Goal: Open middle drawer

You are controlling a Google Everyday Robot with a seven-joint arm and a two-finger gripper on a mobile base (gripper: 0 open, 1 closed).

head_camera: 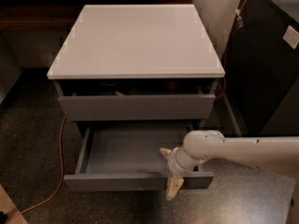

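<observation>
The middle drawer (pixel 126 150) is a wide, shallow grey drawer, pulled well out of the cabinet, and its inside looks empty. Its flat front (pixel 117 182) faces me at the bottom. My gripper (pixel 168 171) sits at the right part of that front on a white arm coming in from the right. Its jaws stand apart, astride the front panel: one pale finger (pixel 164 152) is inside the drawer and the other finger (pixel 174 188) hangs down outside the front. The gripper is open.
The cabinet has a white top (pixel 140 41). The grey drawer above (pixel 135 107) is slightly ajar, with dark items inside. An orange cable (pixel 60 171) lies on the speckled floor at left. A black cabinet (pixel 268 64) stands at right.
</observation>
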